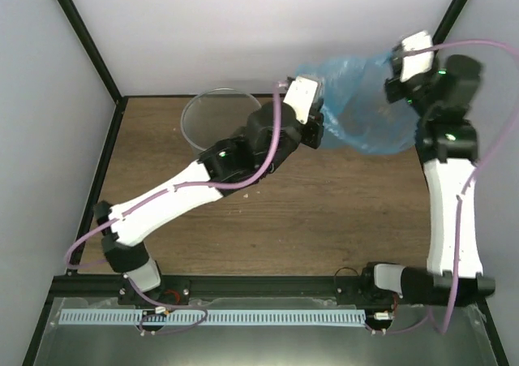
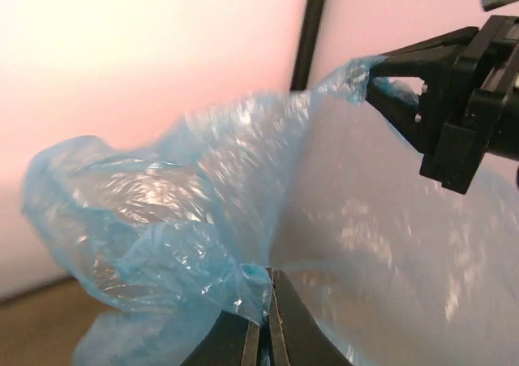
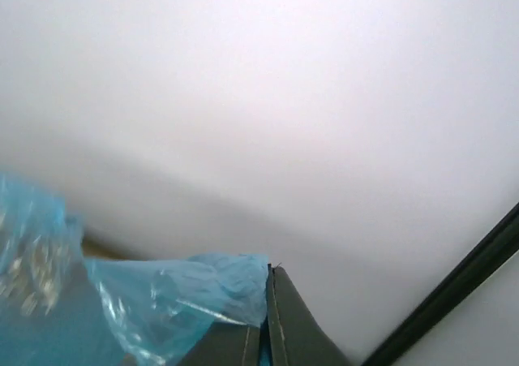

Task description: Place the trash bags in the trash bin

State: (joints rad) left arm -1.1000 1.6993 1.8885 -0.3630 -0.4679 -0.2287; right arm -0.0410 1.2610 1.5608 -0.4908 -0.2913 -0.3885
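Note:
A light-blue translucent trash bag (image 1: 357,102) hangs in the air at the back right, stretched between both grippers. My left gripper (image 1: 318,127) is shut on the bag's left edge; in the left wrist view the film (image 2: 203,220) bunches at my closed fingertips (image 2: 268,281). My right gripper (image 1: 388,74) is shut on the bag's right upper edge; the film (image 3: 162,301) shows pinched in the right wrist view, and that gripper also shows in the left wrist view (image 2: 381,78). The round translucent grey trash bin (image 1: 212,116) stands at the back left of the table, left of the bag.
The left arm's forearm (image 1: 235,159) crosses in front of the bin. Black frame posts (image 1: 85,37) stand at the back corners, with white walls behind. The wooden table (image 1: 324,220) lies below the bag.

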